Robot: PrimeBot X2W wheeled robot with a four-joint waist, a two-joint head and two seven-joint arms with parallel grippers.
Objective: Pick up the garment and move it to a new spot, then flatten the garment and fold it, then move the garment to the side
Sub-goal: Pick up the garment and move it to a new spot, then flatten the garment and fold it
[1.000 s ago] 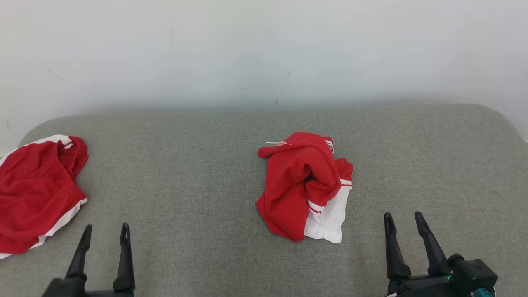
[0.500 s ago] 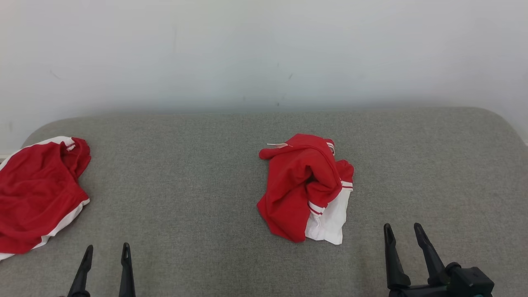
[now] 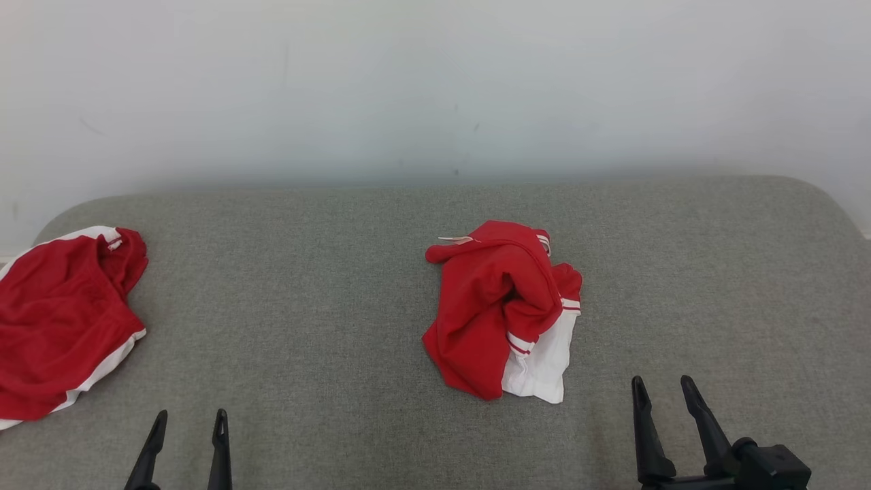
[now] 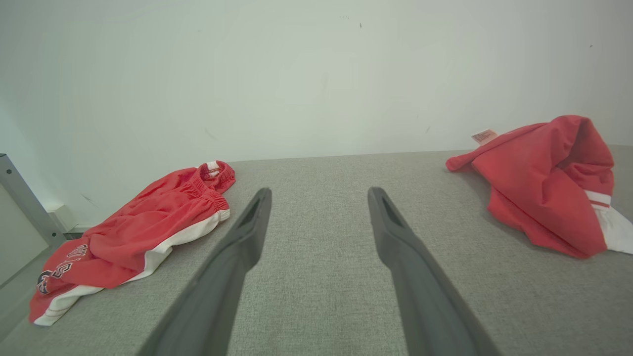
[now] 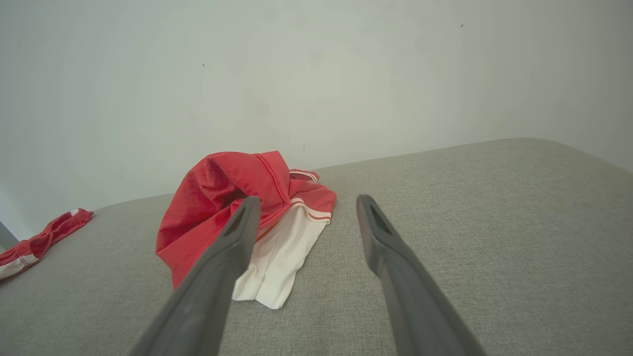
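While my left gripper [image 3: 191,414] and right gripper [image 3: 661,381] sat spread and empty at seven and five o'clock, the garment [image 3: 500,309] lay crumpled on the couch [image 3: 326,272] at twelve. I judged the right gripper should reach toward eleven, pinch a high red fold, and lift straight.

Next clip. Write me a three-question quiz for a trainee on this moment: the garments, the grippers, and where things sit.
1. True or false: the right gripper is open and not touching the crumpled red and white garment.
2. Where do the red shorts lie on the grey cushion? A) at the robot's left edge B) at the robot's right edge C) on top of the crumpled garment
3. Fill in: the left gripper is ____ and holds nothing.
Key: 1 true. 2 A. 3 open.
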